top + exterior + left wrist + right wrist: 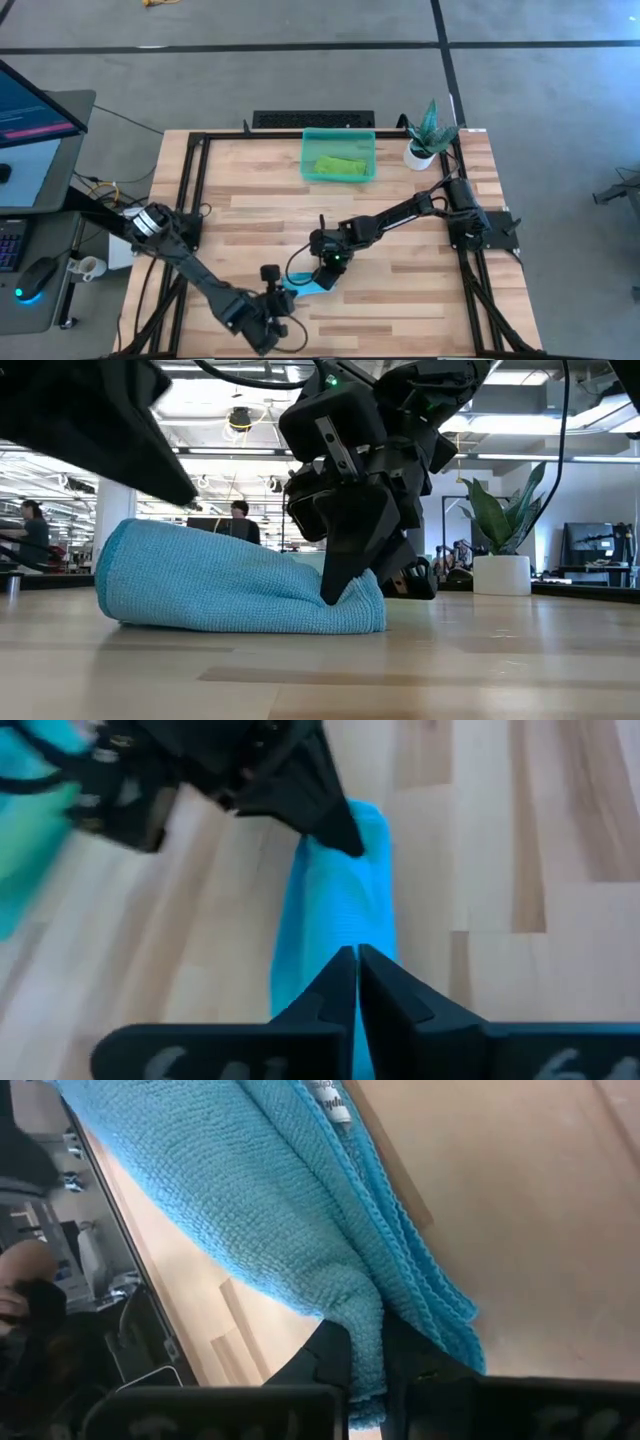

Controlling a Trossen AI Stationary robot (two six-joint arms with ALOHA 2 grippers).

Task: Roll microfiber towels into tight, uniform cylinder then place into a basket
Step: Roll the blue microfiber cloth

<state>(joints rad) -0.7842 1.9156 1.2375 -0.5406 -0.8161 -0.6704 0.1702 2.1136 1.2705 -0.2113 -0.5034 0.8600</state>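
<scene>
Right gripper (365, 1370) pinches the rolled blue towel (230, 592); left gripper (357, 982) is closed at its other end

A small white pot (419, 154) with a green plant (430, 122) stands at the wooden table's (400, 310) far right corner; a monitor (30, 105), keyboard (10, 245) and mouse (40, 270) sit beside the table.

Two towels, one blue (230, 585) and one green (342, 166), one basket (309, 150), one potted plant (427, 135).
</scene>
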